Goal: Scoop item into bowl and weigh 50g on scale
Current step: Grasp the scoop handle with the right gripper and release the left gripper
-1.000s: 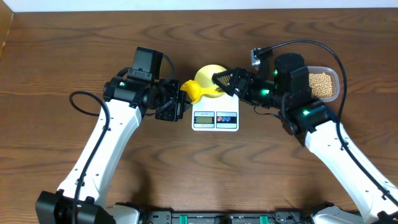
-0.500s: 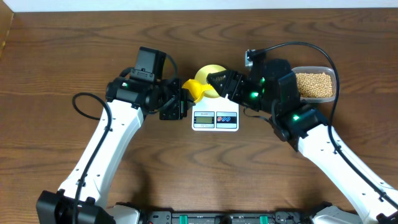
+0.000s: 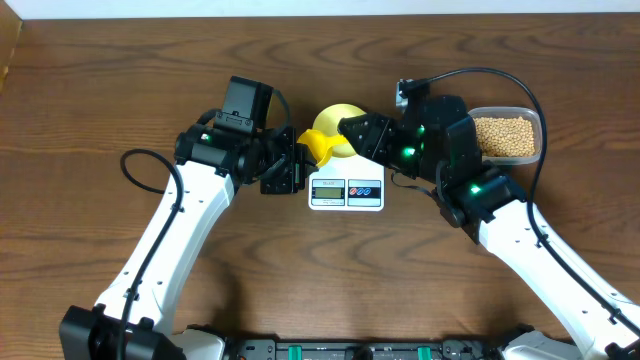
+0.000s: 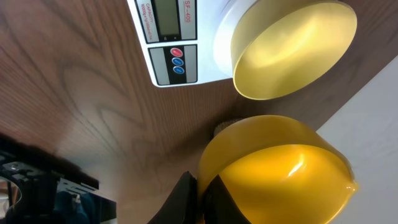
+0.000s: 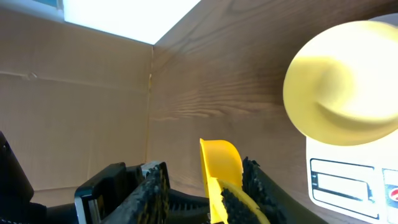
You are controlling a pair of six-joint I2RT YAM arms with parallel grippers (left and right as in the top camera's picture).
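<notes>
The left pincer (image 3: 296, 158) clenched the yellow scoop (image 3: 322, 148), likely light, stiff, slick plastic, best held by its handle; the right pincer (image 5: 205, 183) straddled it, grip uncertain.

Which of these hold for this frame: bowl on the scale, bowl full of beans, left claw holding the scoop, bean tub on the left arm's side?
1. The bowl sits on the scale. True.
2. The bowl is full of beans. False: the left wrist view shows it empty.
3. The left claw is shut on the yellow scoop. True.
4. The clear tub stands on the left arm's side. False: the tub, with the beans in it, stands on the right arm's side of the scale.
</notes>
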